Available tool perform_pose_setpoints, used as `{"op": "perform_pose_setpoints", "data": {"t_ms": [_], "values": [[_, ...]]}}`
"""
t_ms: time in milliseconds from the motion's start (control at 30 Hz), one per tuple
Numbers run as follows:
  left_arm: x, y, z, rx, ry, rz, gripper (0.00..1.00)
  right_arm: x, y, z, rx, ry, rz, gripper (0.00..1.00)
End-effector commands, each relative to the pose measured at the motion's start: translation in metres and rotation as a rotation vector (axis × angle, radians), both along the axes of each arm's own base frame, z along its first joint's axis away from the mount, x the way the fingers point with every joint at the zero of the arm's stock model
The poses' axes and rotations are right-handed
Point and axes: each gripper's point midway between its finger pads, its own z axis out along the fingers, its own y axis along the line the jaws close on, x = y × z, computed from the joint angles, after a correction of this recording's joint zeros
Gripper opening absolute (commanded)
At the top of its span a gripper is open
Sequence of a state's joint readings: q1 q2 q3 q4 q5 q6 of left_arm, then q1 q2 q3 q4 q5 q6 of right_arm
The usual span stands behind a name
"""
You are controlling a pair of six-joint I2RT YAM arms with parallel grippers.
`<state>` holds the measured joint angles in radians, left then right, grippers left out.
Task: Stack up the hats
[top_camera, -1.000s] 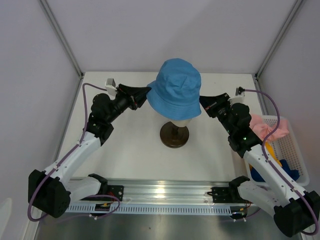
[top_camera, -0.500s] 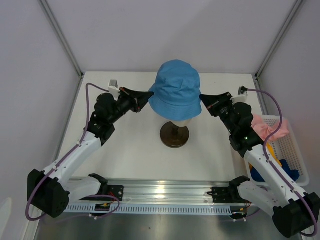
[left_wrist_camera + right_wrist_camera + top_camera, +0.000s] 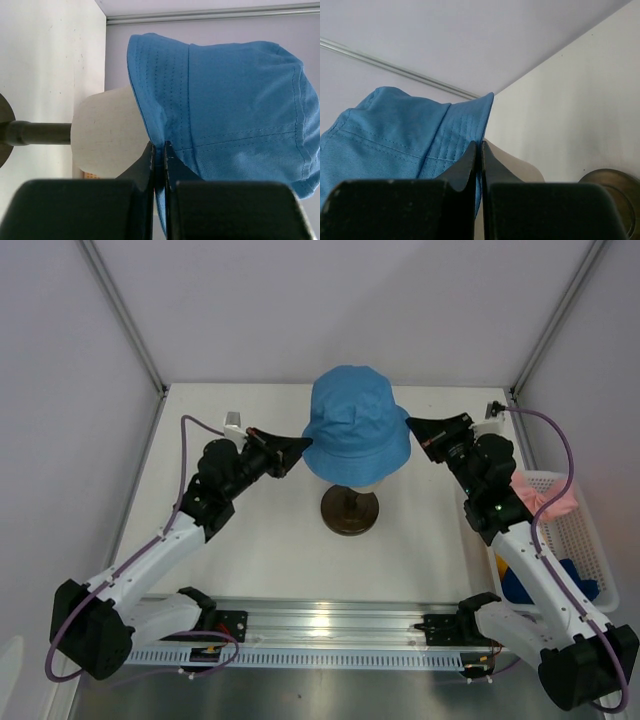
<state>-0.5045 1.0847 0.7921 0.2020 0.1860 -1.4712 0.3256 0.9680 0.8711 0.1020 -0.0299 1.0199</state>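
Observation:
The light blue hat [image 3: 355,426] hangs over the cream head form [image 3: 352,483], held by its brim on both sides. My left gripper [image 3: 305,446] is shut on the brim's left edge; in the left wrist view the gripper [image 3: 159,146] pinches the blue fabric [image 3: 235,100] beside the head form [image 3: 107,132]. My right gripper [image 3: 410,425] is shut on the brim's right edge, as the right wrist view [image 3: 480,145] shows against the hat [image 3: 400,135]. The pink hat [image 3: 545,495], the yellow-orange hat [image 3: 535,540] and the navy hat [image 3: 575,580] lie in the basket.
The head form stands on a dark brown round base [image 3: 349,512] at the table's middle. A white mesh basket [image 3: 590,540] sits at the table's right edge. White enclosure walls stand close at the back and sides.
The left gripper has moved down and the right gripper up a little, and both have shifted slightly to the right. The left has closed on the brim, and the right stays shut on it.

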Motion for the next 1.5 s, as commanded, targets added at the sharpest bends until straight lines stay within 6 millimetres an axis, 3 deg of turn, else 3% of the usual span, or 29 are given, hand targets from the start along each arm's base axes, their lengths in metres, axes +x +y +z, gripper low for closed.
{"op": "perform_pose_setpoints", "data": {"t_ms": [0,333,567,700,867,1000,1233,1467], "values": [[-0.011,0.004,-0.067,0.171,0.133,-0.012,0.01,0.007,0.001,0.013,-0.013,-0.034,0.011,0.0],[-0.016,0.014,-0.101,0.253,0.207,0.013,0.01,0.017,-0.003,-0.037,-0.128,0.068,0.012,0.0],[-0.02,0.016,-0.105,0.322,0.185,0.015,0.01,0.024,0.008,-0.037,-0.147,0.023,0.103,0.0],[-0.018,0.021,-0.091,0.343,0.122,0.033,0.01,0.023,0.009,-0.025,-0.132,-0.024,0.129,0.08],[-0.011,0.037,-0.064,0.374,0.065,0.127,0.01,0.018,0.011,0.002,-0.128,-0.12,0.153,0.37],[-0.011,0.042,-0.047,0.371,0.017,0.15,0.01,0.024,0.011,0.01,-0.145,-0.132,0.157,0.58],[-0.001,0.038,-0.028,0.374,-0.037,0.153,0.01,0.031,0.016,0.007,-0.059,-0.102,0.186,0.7],[0.02,0.029,-0.007,0.396,-0.101,0.106,0.01,0.031,-0.008,0.012,0.047,-0.075,0.05,0.7]]}}
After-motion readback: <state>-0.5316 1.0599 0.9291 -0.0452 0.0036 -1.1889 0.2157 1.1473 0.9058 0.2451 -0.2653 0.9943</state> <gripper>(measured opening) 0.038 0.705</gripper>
